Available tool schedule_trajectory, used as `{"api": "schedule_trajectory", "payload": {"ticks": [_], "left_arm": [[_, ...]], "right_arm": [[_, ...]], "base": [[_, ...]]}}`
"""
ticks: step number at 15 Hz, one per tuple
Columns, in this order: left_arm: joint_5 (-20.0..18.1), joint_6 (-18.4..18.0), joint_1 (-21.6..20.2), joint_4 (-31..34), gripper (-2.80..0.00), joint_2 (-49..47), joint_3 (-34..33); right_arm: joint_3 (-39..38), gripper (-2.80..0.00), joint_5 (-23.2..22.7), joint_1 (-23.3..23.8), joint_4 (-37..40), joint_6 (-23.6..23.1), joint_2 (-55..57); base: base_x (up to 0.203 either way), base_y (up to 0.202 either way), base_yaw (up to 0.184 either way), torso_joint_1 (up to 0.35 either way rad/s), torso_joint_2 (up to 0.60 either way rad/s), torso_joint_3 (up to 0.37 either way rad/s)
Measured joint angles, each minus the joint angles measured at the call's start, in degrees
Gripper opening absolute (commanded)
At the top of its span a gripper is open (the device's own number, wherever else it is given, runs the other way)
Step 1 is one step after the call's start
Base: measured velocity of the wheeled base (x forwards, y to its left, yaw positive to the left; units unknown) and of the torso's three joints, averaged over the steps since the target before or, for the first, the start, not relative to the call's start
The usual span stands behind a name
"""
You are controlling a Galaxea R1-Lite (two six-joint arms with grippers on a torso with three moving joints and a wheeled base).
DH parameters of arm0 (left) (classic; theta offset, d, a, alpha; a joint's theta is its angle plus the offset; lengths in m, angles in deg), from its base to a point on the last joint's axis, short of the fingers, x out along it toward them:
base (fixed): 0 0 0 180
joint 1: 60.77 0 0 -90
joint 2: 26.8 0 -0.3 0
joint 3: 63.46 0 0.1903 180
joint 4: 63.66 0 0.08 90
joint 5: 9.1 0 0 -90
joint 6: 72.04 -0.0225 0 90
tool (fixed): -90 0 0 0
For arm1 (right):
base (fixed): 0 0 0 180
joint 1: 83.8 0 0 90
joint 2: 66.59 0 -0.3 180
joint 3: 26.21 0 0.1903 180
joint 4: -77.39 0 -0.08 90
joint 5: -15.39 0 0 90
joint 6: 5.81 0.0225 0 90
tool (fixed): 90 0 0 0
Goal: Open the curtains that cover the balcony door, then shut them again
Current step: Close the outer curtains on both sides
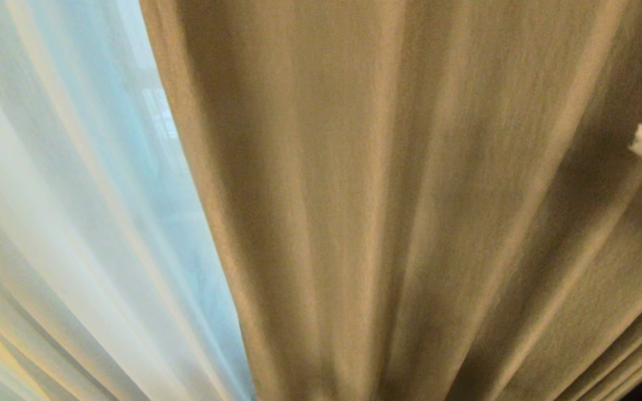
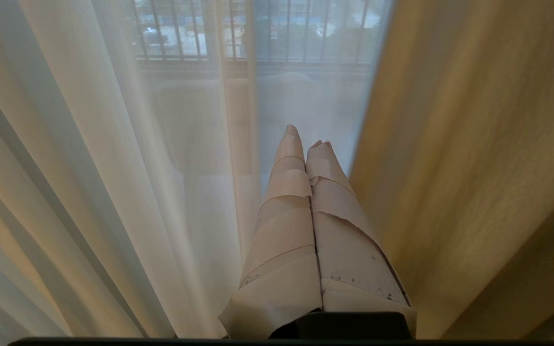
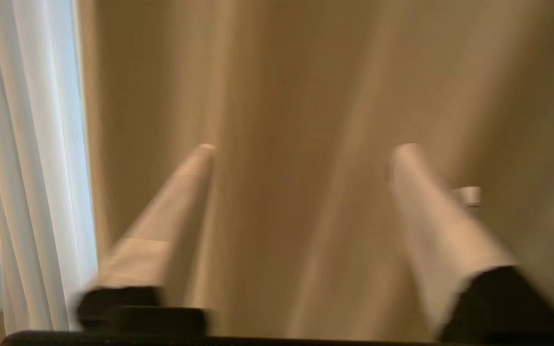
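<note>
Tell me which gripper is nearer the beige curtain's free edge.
Left. The left gripper, shut, points at the sheer right beside the beige curtain edge; the right gripper, open, faces the beige folds away from it.

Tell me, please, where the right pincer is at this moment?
The right pincer hangs open before the beige opaque curtain, its fingers apart, with the white sheer off to one side.

The beige curtain is matt, coarse-woven cloth, the white sheer thin see-through fabric, and the left gripper fingers wear matt, wrinkled tape.
</note>
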Motion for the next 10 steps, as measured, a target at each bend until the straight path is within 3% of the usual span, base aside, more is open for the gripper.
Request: {"api": "schedule_trajectory", "payload": {"ticks": [5, 10], "left_arm": [[0.0, 0.0, 0.0, 0.0, -2.80, 0.0, 0.0], [0.0, 0.0, 0.0, 0.0, -2.80, 0.0, 0.0]], "right_arm": [[-12.2, -2.80, -0.1, 4.0, 0.0, 2.4, -8.5], [-20.6, -2.80, -0.2, 14.0, 1.2, 8.0, -14.6]], "base": [[0.000, 0.000, 0.000, 0.000, 0.00, 0.000], [0.000, 0.000, 0.000, 0.000, 0.00, 0.000]]}}
